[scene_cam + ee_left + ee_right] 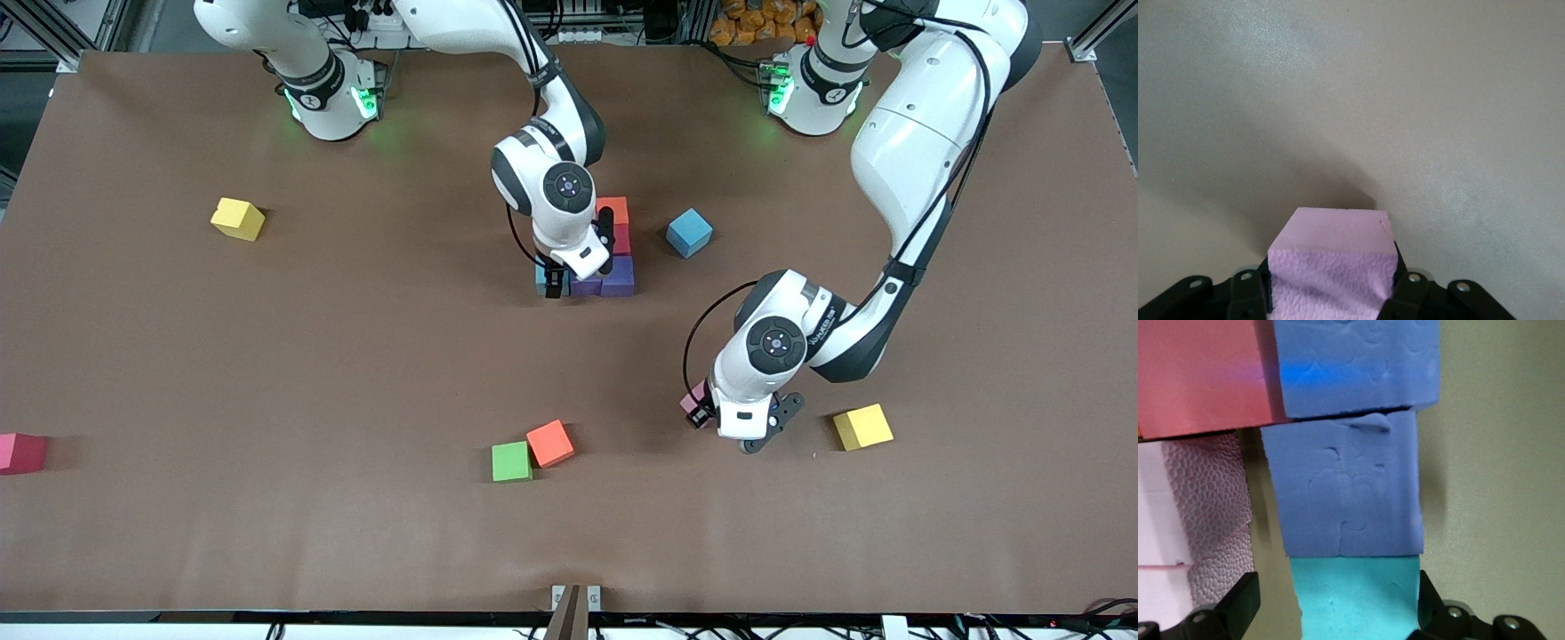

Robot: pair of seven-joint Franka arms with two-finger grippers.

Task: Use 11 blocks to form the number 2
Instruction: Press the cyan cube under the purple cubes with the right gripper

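Observation:
A cluster of blocks lies mid-table: an orange one, a red one, two purple ones and a light blue one. My right gripper is down around the light blue block, which adjoins a purple block. It is open, with a gap at one finger. A pale pink block lies beside this row. My left gripper is shut on a pink block over bare table; the block also shows in the left wrist view, between the left gripper's fingers.
Loose blocks on the brown table: blue beside the cluster, yellow next to my left gripper, orange and green nearer the front camera, yellow and dark pink toward the right arm's end.

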